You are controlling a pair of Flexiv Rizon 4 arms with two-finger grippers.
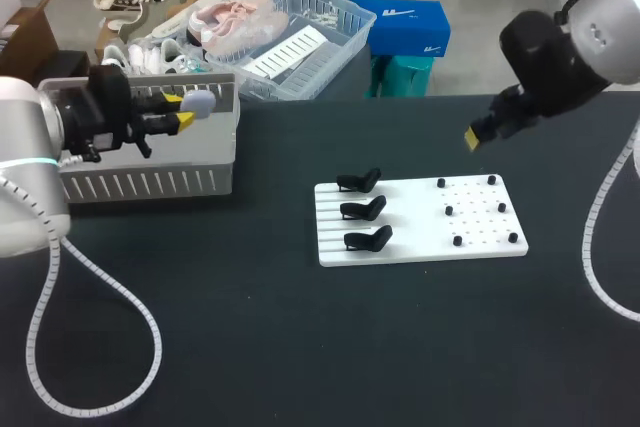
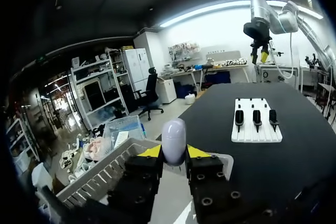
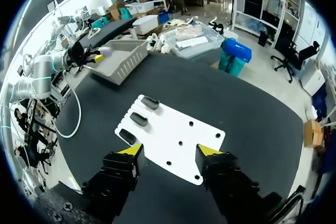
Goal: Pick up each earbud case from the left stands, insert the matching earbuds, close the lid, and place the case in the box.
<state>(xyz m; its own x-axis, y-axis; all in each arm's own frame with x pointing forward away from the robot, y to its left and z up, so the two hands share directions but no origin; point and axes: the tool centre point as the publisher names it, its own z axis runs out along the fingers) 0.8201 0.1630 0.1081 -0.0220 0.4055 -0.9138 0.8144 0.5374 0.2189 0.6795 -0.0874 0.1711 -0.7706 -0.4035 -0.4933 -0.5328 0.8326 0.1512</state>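
Over the grey box point(image 1: 150, 184), the left gripper point(image 1: 182, 111) clamps a pale earbud case point(image 1: 199, 102); right of it, the right gripper point(image 3: 173, 153) hangs spread above the white board point(image 1: 400, 222).

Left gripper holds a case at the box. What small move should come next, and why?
Probably lower a little and open. The left gripper is shut on the case, which looks closed and hangs just above the box. The three stands are bare, so this seems to be the last case.
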